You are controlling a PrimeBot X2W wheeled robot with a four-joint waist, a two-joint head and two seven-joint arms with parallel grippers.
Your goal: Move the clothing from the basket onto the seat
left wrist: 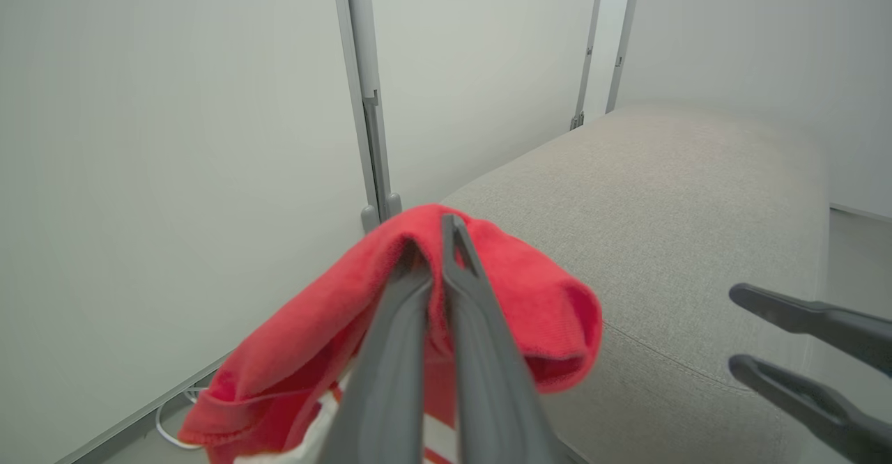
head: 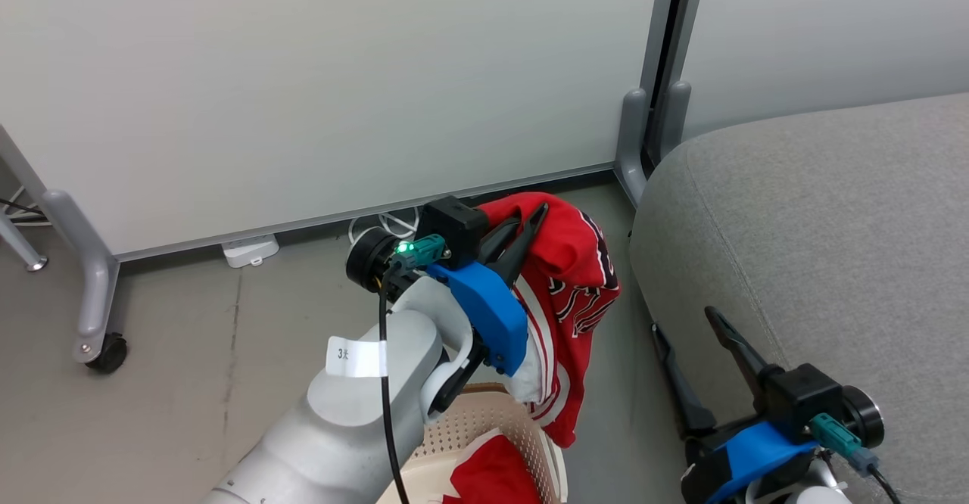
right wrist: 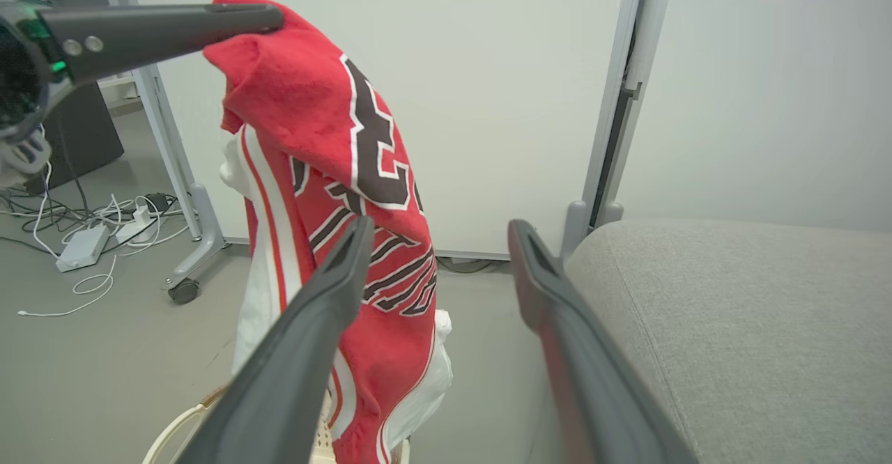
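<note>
My left gripper (head: 531, 215) is shut on the top of a red jersey (head: 575, 284) with white trim and black-and-white lettering. The jersey hangs free above the cream perforated basket (head: 473, 428), its lower end beside the basket's rim. More red clothing (head: 492, 477) lies inside the basket. In the left wrist view the closed left gripper (left wrist: 432, 241) pinches a red fold (left wrist: 313, 352), with the grey seat (left wrist: 662, 192) beyond. My right gripper (head: 683, 321) stands open and empty at the seat's (head: 833, 224) left edge. In the right wrist view the right gripper (right wrist: 440, 227) faces the hanging jersey (right wrist: 327, 122).
White partition panels stand behind, on grey legs with castors (head: 98, 345). A white power strip (head: 250, 250) and loose cables (right wrist: 83, 248) lie on the grey floor by the panels. The seat (right wrist: 732, 311) is bare on its near side.
</note>
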